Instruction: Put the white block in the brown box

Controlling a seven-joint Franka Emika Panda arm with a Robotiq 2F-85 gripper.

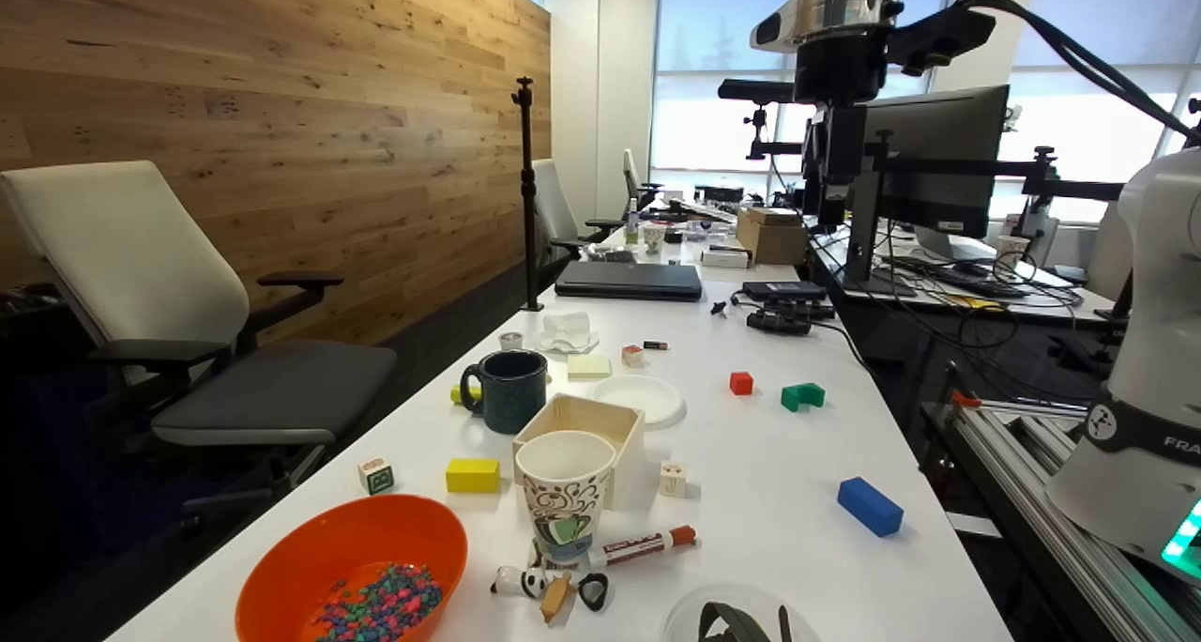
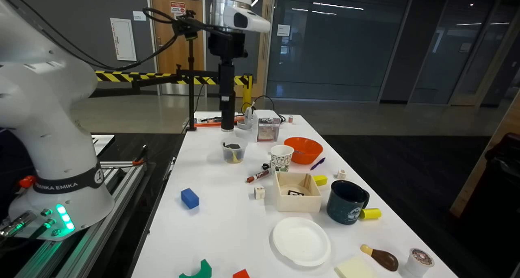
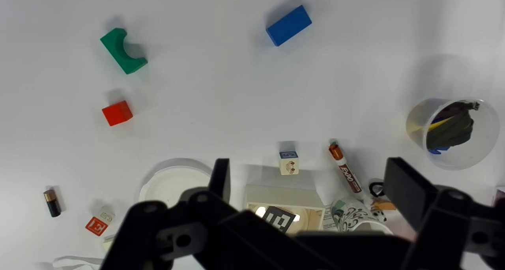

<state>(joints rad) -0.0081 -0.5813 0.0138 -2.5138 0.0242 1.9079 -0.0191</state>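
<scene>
In my wrist view, between the matt-surfaced fingers (image 3: 408,191), I see a smooth, wood-like box (image 3: 284,195) and a matt, wooden-looking block (image 3: 289,166); right of the fingers, a tub (image 3: 481,139) of translucent plastic.

The marker (image 3: 345,169) reads EXPO, the robot base (image 2: 61,194) FRANKA EMIKA, one block (image 3: 97,225) E.

Gripper (image 3: 308,172): jaws are spread wide.
Box (image 3: 284,195): partly hidden by gripper.
White block (image 3: 289,163): is seen just beside box.
</scene>
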